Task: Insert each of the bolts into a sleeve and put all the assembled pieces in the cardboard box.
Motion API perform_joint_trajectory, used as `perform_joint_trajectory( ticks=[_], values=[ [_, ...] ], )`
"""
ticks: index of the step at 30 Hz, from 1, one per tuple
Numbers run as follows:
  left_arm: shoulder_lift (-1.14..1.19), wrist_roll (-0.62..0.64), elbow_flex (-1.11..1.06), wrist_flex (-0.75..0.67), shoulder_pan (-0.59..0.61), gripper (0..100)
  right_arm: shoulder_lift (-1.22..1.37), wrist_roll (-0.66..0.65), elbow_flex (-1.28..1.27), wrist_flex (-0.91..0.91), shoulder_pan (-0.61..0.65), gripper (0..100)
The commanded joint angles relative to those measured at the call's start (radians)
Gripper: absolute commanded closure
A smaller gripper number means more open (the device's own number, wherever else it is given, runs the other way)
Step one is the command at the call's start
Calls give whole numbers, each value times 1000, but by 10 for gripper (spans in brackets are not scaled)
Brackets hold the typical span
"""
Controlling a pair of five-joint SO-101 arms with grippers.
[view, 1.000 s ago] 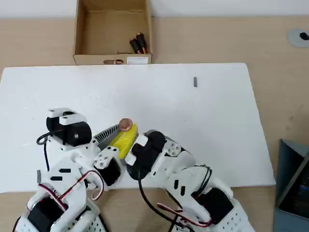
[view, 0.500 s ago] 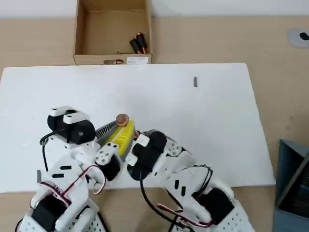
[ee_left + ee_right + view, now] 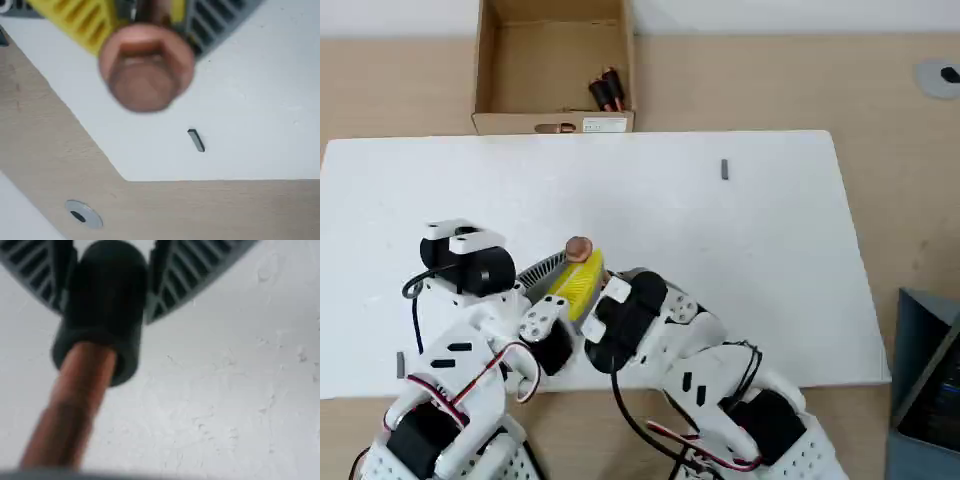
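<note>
— What is the left gripper (image 3: 150, 12) doing?

— It is clamped on the copper bolt (image 3: 146, 67), with a yellow finger on one side and a grey ribbed finger on the other. The bolt's hex head sticks out just past the fingertips.

— And the right gripper (image 3: 110, 265)?

— It grips the black sleeve (image 3: 102, 310) between two grey ribbed fingers. A copper shank sits in the sleeve's flanged open end, with part of the shank bare outside it.

— How do the two grippers stand to each other?

— In the high view they are just beside each other, low over the white mat (image 3: 720, 260). The bolt head shows at the tip of the yellow finger.

— Where is the cardboard box (image 3: 485, 70)?

— Well ahead of both grippers, beyond the mat's far edge, on the wooden table (image 3: 900, 180). Two assembled pieces (image 3: 605, 92) lie in its corner on the right arm's side. Another copper-coloured piece (image 3: 555, 128) shows at the box's near wall, but I cannot tell whether it is inside or outside.

— Is anything else on the mat?

— A small grey bar (image 3: 724, 169), ahead of the grippers, off toward the right arm's side and well apart from them.
</note>
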State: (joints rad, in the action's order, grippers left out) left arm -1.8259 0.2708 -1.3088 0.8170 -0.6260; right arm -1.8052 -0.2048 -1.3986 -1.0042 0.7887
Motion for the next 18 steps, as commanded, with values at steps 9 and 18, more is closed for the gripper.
perform_joint_trajectory(
  ticks=[9,18],
  values=[
    [4,-37,-123,-6,-54,998,-119,-9,16,40,16,990],
    [2,-104,-71,-15,-8,998,-119,-8,13,40,16,990]
  ],
)
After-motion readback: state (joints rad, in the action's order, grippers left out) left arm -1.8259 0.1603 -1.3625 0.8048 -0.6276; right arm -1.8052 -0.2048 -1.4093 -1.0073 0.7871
